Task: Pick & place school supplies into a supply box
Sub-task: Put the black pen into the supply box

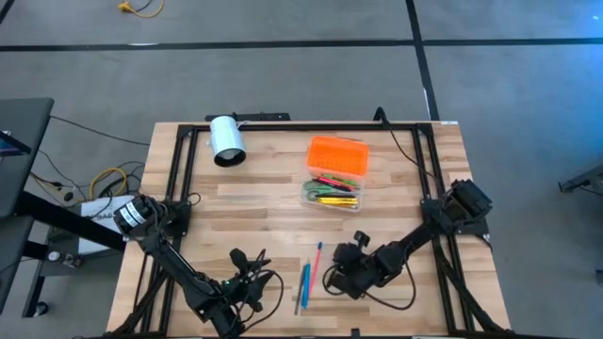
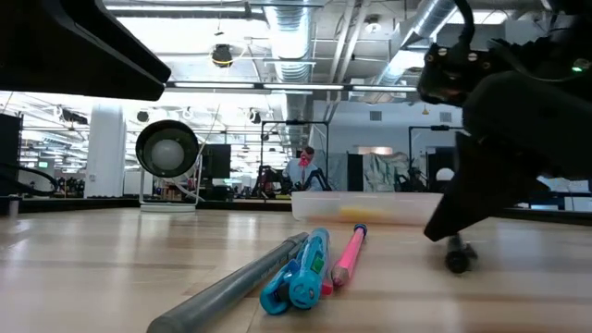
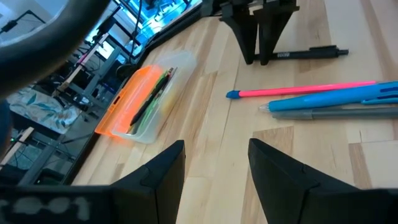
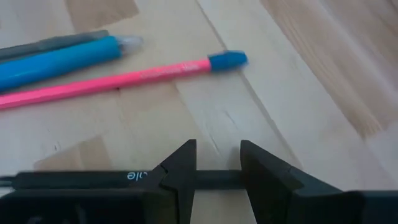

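black pen (image 4: 93, 180) lying flat on the worktop (image 1: 273, 217) with the right claw (image 4: 217, 167) straddling it, fingers not quite clamped, pink pencil (image 4: 106, 81) and blue pen (image 4: 59, 59) just beside, supply box (image 1: 336, 171) farther back, left claw (image 3: 214, 163) open, holding nothing.

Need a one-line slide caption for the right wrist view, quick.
Right gripper straddles a black pen on the table; pink pencil and blue pen lie beyond.
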